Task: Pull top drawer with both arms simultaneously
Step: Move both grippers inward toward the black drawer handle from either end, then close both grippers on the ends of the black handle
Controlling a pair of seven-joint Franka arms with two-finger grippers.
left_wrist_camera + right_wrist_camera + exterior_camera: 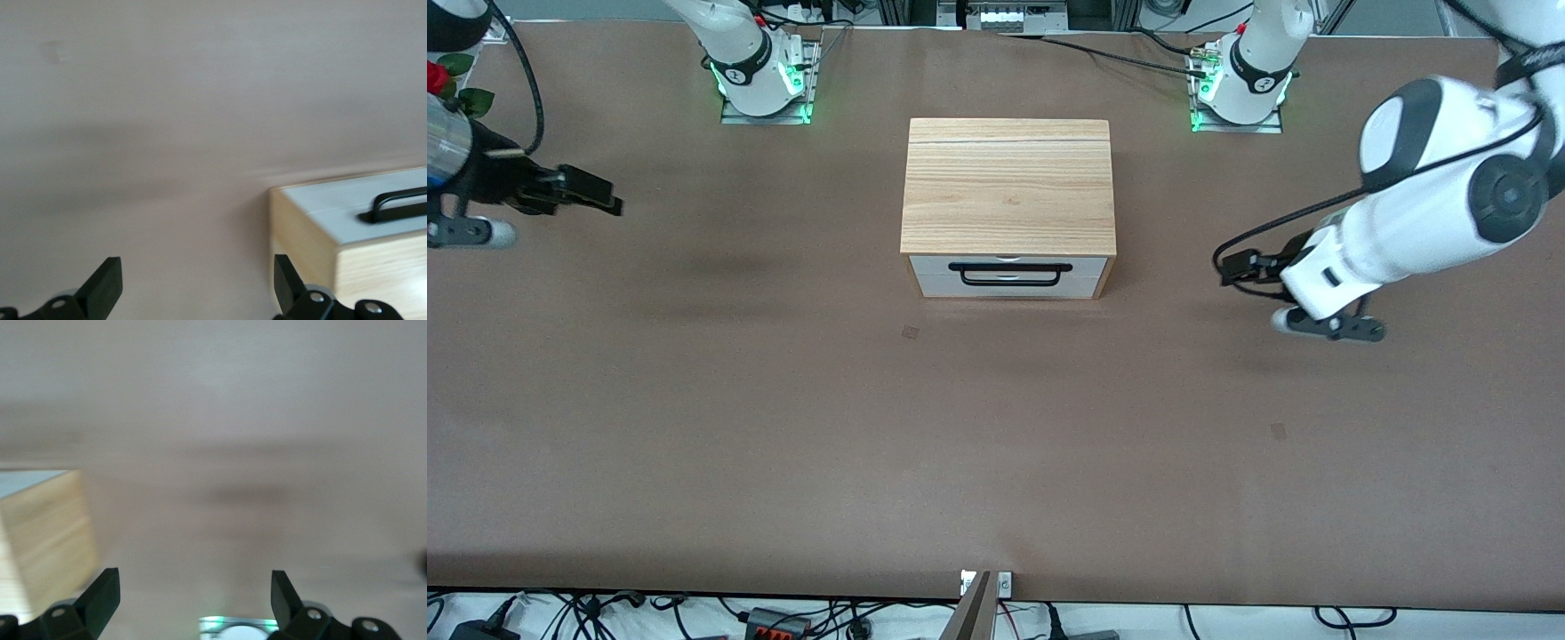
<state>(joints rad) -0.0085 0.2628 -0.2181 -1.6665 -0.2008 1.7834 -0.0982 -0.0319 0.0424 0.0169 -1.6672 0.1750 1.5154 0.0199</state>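
White-fronted top drawer [1009,265] (black bar handle) sits closed; left gripper [193,287] and right gripper [193,603] spread wide.

The cabinet [1008,191] sits mid-table between the left pincer [1232,267] and right pincer [605,200], top drawer [1009,264] facing the front camera

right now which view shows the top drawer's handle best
The front view: the top drawer's black bar handle shows full length on the closed white front. The left wrist view catches only one end of a handle, past the open left claw. The right wrist view shows just a cabinet corner, no handle.
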